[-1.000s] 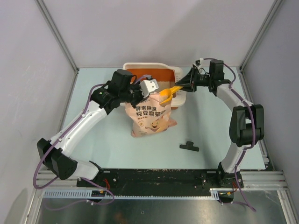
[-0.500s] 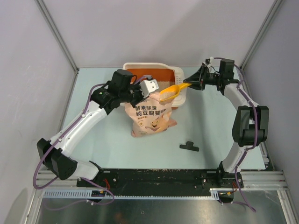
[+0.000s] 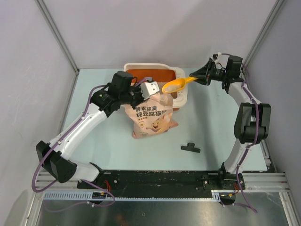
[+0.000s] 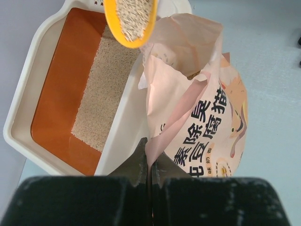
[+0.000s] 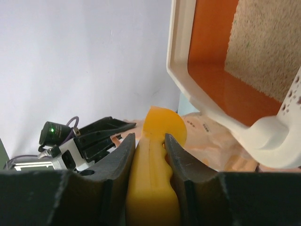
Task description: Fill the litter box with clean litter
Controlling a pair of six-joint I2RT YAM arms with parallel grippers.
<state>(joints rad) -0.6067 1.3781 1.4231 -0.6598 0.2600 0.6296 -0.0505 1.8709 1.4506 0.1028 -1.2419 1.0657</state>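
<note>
A: While the right end effector [image 5: 149, 141] clamps the orange scoop [image 3: 175, 85] by its handle, where is the litter box [image 3: 146, 66]?
B: Upper centre of the overhead view, long axis left to right, clean litter [image 4: 106, 89] along one side. The left end effector [image 4: 149, 157] pinches the pink bag [image 3: 153, 115].
A: Best move?
B: Probably carry the loaded scoop level past the rim, then tip slowly.

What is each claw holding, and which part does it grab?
The right claw grips the orange scoop by its handle. The left claw pinches the pink bag by an edge near its open top.
</note>
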